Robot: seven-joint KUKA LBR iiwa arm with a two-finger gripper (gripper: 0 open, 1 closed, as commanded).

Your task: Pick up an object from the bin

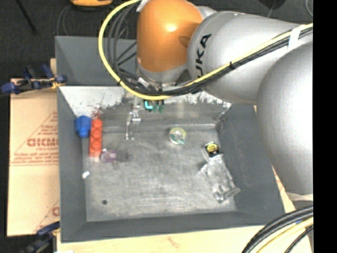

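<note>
My claw (150, 106) hung by the back wall of the bin (158, 215), open or closed I could not tell, and I feared that a clear greenish ball (177, 136) lying apart to its right would roll away if nudged.

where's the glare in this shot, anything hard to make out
Camera view: strong glare whitens the back wall of the bin; a highlight sits on the arm's orange cover; the clear plastic piece at front right nearly blends into the grey floor; the gripper hangs pale against that wall.
</note>
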